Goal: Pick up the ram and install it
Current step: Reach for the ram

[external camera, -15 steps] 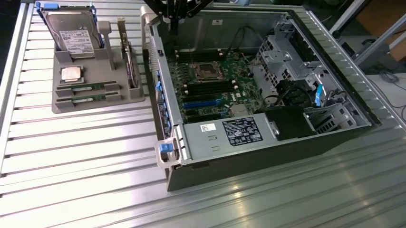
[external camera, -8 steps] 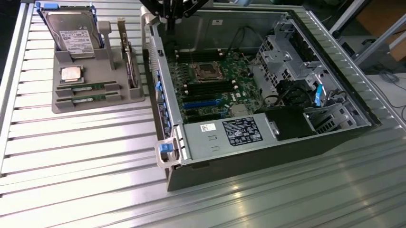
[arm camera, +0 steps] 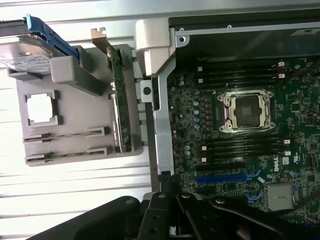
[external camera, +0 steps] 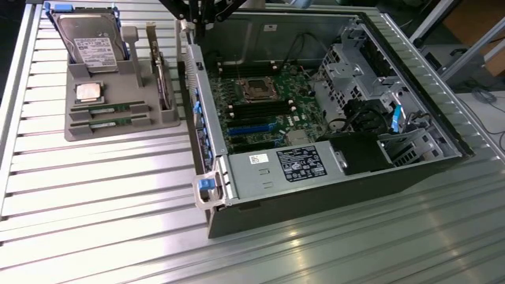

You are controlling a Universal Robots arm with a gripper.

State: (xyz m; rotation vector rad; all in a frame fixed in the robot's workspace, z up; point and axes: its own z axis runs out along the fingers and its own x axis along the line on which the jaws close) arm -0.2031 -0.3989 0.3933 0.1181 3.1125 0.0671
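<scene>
Holder [external camera: 79,135]: we see it at the exterior view's left, on the ribbed table [external camera: 94,195].
Hard drive [external camera: 91,38]: we see it on edge at the holder's far end.
Chip [external camera: 88,92]: silver, flat in its recess.
Ram stick [external camera: 106,108]: we find it lying in a holder slot, with a second ram stick [external camera: 106,122] in the slot just beside.
Gripper [external camera: 196,18]: we see it closed on nothing, over the case's wall, well apart from both sticks.
Case [external camera: 332,201]: open on top, at the right.
</scene>
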